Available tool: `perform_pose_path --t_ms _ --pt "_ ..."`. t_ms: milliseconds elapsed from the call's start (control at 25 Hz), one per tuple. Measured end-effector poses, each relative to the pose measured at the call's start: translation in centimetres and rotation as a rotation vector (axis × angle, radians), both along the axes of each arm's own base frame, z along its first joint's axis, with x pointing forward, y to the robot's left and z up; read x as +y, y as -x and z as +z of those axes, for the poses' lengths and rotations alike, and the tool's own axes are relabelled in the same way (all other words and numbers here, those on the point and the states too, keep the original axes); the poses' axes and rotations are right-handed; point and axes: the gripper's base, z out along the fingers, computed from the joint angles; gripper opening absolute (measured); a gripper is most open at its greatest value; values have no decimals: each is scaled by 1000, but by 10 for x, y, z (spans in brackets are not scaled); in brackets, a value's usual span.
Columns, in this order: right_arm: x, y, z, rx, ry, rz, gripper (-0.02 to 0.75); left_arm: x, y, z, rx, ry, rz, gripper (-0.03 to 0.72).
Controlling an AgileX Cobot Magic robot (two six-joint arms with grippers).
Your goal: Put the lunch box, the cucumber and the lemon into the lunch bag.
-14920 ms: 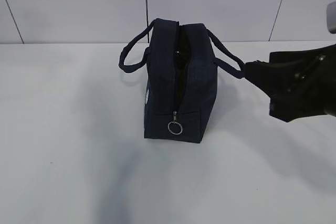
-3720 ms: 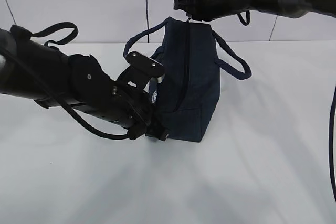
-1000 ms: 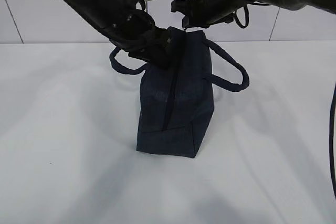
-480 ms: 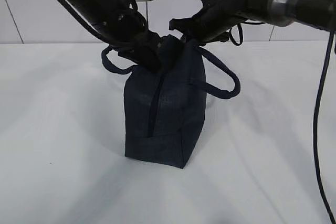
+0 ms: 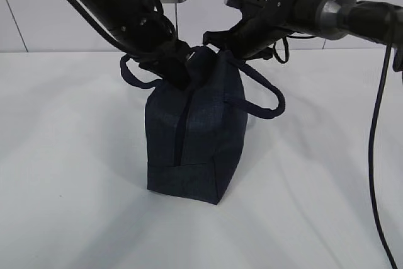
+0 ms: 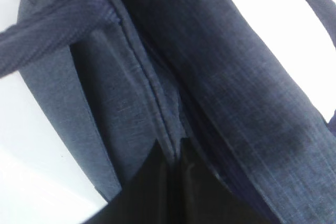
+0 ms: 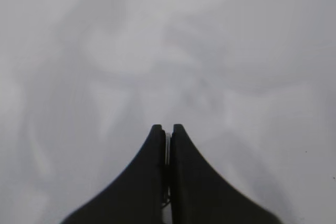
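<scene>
The dark navy lunch bag (image 5: 195, 130) stands on the white table, and its front zipper line looks shut. My left gripper (image 5: 181, 70) is at the bag's top left edge. In the left wrist view it (image 6: 173, 163) is shut on the bag fabric (image 6: 236, 77) at the zipper seam. My right gripper (image 5: 209, 36) is at the bag's top. In the right wrist view it (image 7: 167, 129) is shut on the thin metal ring pull (image 7: 167, 145). The lunch box, the cucumber and the lemon are out of view.
The bag's two loop handles hang out to the left (image 5: 129, 74) and right (image 5: 271, 102). The white table (image 5: 315, 206) lies all around the bag, with a tiled wall (image 5: 63, 17) behind. A black cable (image 5: 378, 155) hangs at the right edge.
Over the last second the bag has shifted left and toward the camera, with both grippers still on its top. The right gripper has come lower.
</scene>
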Motion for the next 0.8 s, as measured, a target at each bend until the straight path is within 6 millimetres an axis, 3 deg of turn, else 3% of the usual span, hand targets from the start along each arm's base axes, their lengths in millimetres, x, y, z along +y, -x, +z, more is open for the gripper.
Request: perform_pose_path --t_ms 800 --pt "0 3 -7 64 5 20 7 0 0 0 0 -3 -3 -8"
